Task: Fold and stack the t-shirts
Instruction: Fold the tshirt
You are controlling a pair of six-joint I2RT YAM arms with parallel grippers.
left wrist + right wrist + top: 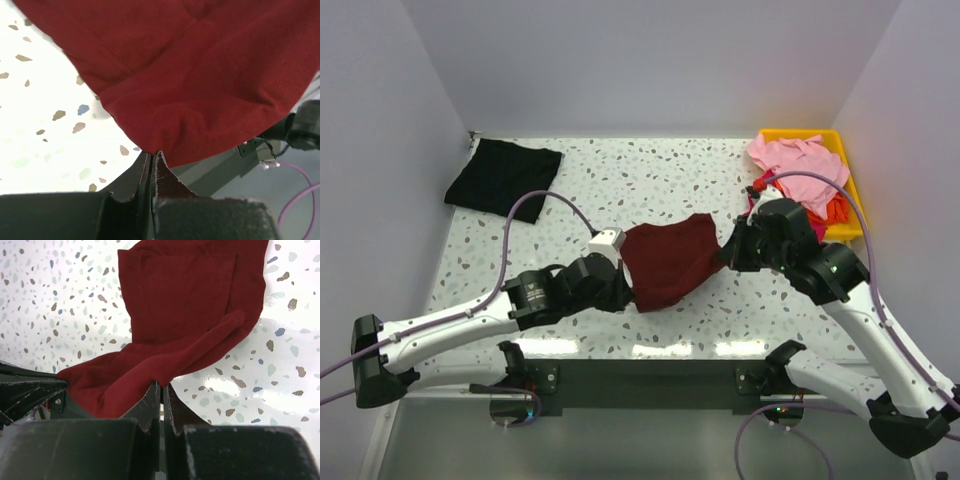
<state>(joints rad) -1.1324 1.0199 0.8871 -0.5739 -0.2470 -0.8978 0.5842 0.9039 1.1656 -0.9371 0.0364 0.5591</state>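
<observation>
Top external: black t-shirt (502, 178) far-left, yellow bin (785, 134) far-right.

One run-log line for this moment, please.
maroon t-shirt: stretched between both grippers | left gripper: shut on it | right gripper: shut on it | black t-shirt: far left | pink t-shirt: in yellow bin
</observation>
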